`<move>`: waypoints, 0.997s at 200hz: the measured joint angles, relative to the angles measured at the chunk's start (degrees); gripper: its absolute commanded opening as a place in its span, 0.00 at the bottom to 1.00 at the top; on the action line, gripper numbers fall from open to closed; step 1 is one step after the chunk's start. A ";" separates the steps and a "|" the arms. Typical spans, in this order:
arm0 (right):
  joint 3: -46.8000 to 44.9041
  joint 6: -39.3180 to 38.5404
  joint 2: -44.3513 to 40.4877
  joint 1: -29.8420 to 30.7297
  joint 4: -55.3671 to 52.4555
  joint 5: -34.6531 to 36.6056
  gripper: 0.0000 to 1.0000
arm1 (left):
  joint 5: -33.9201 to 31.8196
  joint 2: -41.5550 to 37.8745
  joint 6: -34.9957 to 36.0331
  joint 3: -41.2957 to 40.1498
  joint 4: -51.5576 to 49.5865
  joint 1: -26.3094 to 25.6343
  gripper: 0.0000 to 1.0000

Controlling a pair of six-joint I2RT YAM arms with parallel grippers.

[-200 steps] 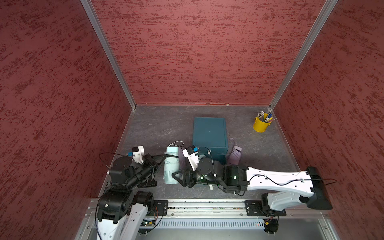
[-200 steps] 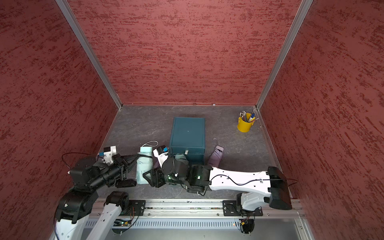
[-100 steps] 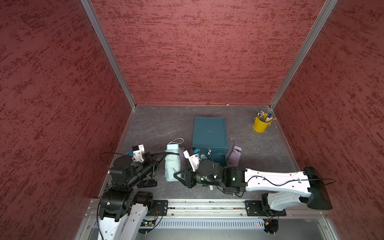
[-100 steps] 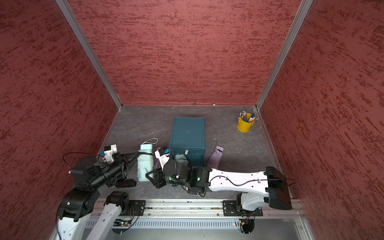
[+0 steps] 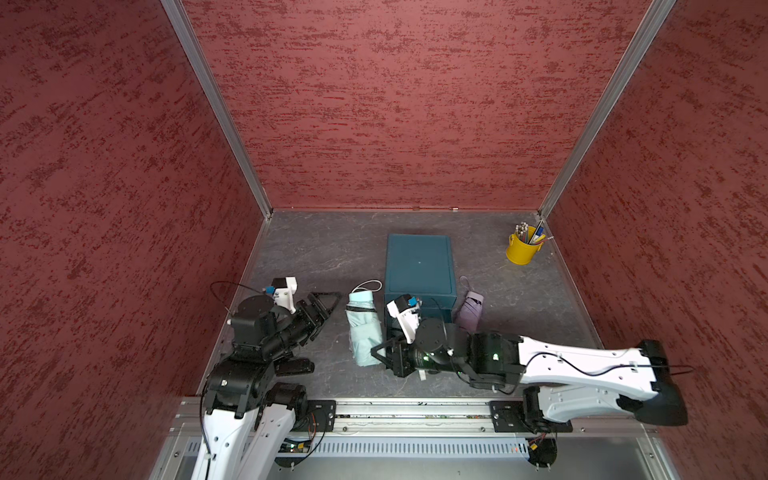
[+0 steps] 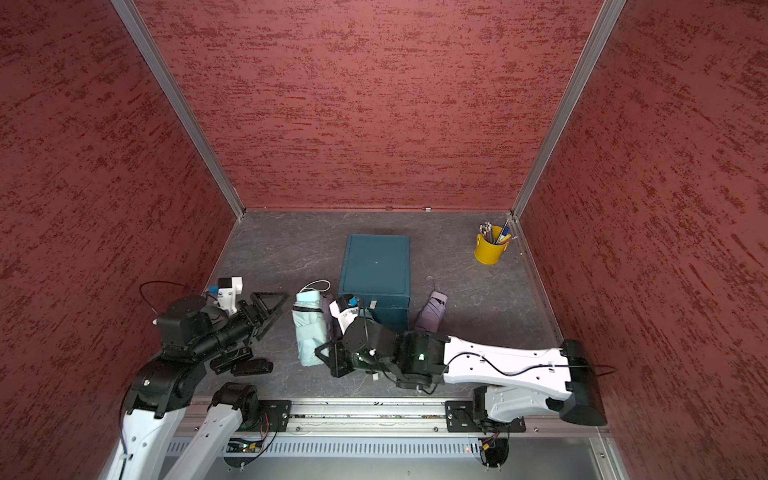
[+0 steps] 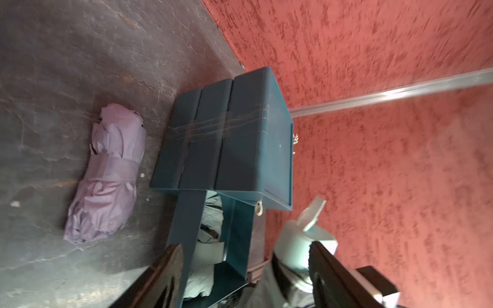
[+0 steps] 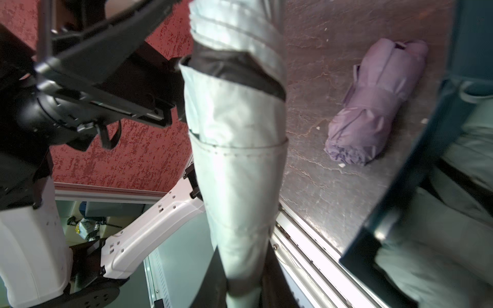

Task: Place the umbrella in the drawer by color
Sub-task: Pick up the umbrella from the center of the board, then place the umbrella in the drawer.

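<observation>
In both top views, the front of the teal drawer cabinet (image 5: 419, 266) is partly hidden behind the wrist of the right arm (image 5: 432, 345). Beside the cabinet, the mint umbrella (image 8: 234, 160) and the right gripper (image 8: 242, 282) clamped on it are cut off by the right wrist view's edges.

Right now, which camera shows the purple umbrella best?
The left wrist view: the purple umbrella lies whole, close and unblocked on the table beside the cabinet. The right wrist view shows the umbrella whole too, but slightly softer. In both top views the umbrella is small, beside the cabinet.
</observation>
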 measured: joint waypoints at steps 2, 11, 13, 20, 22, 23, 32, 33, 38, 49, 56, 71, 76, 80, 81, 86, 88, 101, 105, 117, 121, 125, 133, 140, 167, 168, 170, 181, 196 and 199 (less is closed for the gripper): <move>-0.07 0.17 -0.85 0.00 -0.74 0.13 0.00 | 0.55 0.59 0.94 0.20 0.20 -0.04 0.80; -0.61 0.85 -4.20 0.00 -3.26 0.63 0.00 | 2.67 2.51 3.87 0.76 0.96 -0.33 0.80; -0.81 1.09 -5.11 0.00 -3.85 0.72 0.00 | 3.26 2.95 4.44 0.92 1.11 -0.44 0.80; -1.46 1.70 -7.78 0.02 -5.79 0.96 0.00 | 4.79 4.13 6.19 1.27 1.75 -0.92 0.81; -1.66 1.84 -8.66 0.07 -6.45 1.01 0.00 | 5.22 4.50 6.84 1.36 1.92 -1.18 0.81; -1.73 1.92 -8.90 0.11 -6.64 1.03 0.00 | 5.33 4.61 7.04 1.40 1.95 -1.27 0.81; -2.54 2.71 -11.61 0.37 -9.25 1.25 0.00 | 6.60 5.79 9.03 1.75 2.62 -2.54 0.81; -2.69 2.78 -12.02 0.42 -9.68 1.25 0.00 | 6.80 5.95 9.31 1.79 2.73 -2.80 0.81; -3.32 3.23 -13.33 0.68 -10.91 1.31 0.00 | 7.13 6.45 10.38 1.84 3.21 -4.04 0.81; -5.20 3.98 -15.54 1.29 -12.94 0.98 0.00 | 7.19 7.39 12.44 1.84 4.33 -7.67 0.82; -7.17 4.81 -16.87 1.75 -13.40 0.42 0.00 | 6.19 8.04 13.55 1.88 4.96 -10.67 0.82; -11.63 6.82 -18.82 2.60 -14.19 -0.83 0.00 | 1.97 10.05 15.43 2.49 5.35 -17.57 0.80; -13.05 7.50 -19.37 2.86 -14.58 -1.36 0.00 | -0.04 11.08 16.09 2.91 5.44 -20.04 0.80; -14.14 8.04 -19.71 3.06 -14.95 -1.66 0.00 | -1.25 11.69 16.41 3.23 5.42 -21.55 0.80; -14.29 8.15 -19.78 3.10 -15.04 -1.70 0.00 | -1.92 11.93 16.50 3.34 5.42 -22.14 0.80; -15.45 8.96 -20.22 3.34 -15.54 -2.01 0.00 | -4.04 12.79 16.96 3.76 5.49 -24.22 0.80; -15.74 9.18 -20.35 3.39 -15.74 -2.12 0.00 | -4.55 13.00 17.05 3.85 5.53 -24.72 0.80; -17.46 10.99 -21.44 3.74 -17.33 -2.64 0.00 | -9.14 14.78 17.81 4.17 6.27 -28.15 0.80; -17.73 11.61 -21.84 3.78 -17.81 -2.71 0.00 | -10.38 15.15 17.97 4.17 6.40 -28.79 0.80; -18.01 13.18 -22.99 3.82 -18.47 -2.71 0.00 | -12.48 15.72 18.38 4.17 7.10 -29.62 0.81; -18.01 13.66 -23.34 3.82 -18.47 -2.73 0.00 | -13.03 15.80 18.47 4.17 7.43 -29.70 0.81; -18.01 14.19 -23.74 3.82 -18.40 -2.73 0.00 | -13.35 15.89 18.67 4.17 7.78 -29.79 0.81; -17.99 15.19 -24.30 3.82 -18.32 -2.71 0.00 | -13.55 15.98 18.84 4.17 8.61 -29.83 0.81; -17.99 16.24 -24.63 3.82 -18.29 -2.69 0.00 | -13.55 16.13 19.08 4.17 9.27 -29.83 0.81; -17.53 20.46 -24.50 3.82 -19.56 -2.16 0.00 | -14.86 17.75 20.09 4.37 10.73 -29.83 0.82; -17.51 20.59 -24.48 3.82 -19.67 -2.14 0.00 | -14.93 17.81 20.11 4.39 10.78 -29.81 0.82; -17.33 20.90 -24.39 3.80 -19.93 -2.10 0.00 | -15.04 18.03 20.22 4.44 10.82 -29.81 0.82; -16.22 21.99 -23.74 3.69 -21.40 -1.77 0.00 | -15.61 19.04 20.39 4.63 11.10 -29.81 0.82; -13.88 22.99 -22.27 3.52 -23.04 -1.62 0.00 | -15.87 20.46 20.59 4.66 11.78 -29.81 0.82; -13.40 23.06 -22.01 3.45 -23.26 -1.62 0.00 | -15.89 20.70 20.61 4.66 11.87 -29.81 0.82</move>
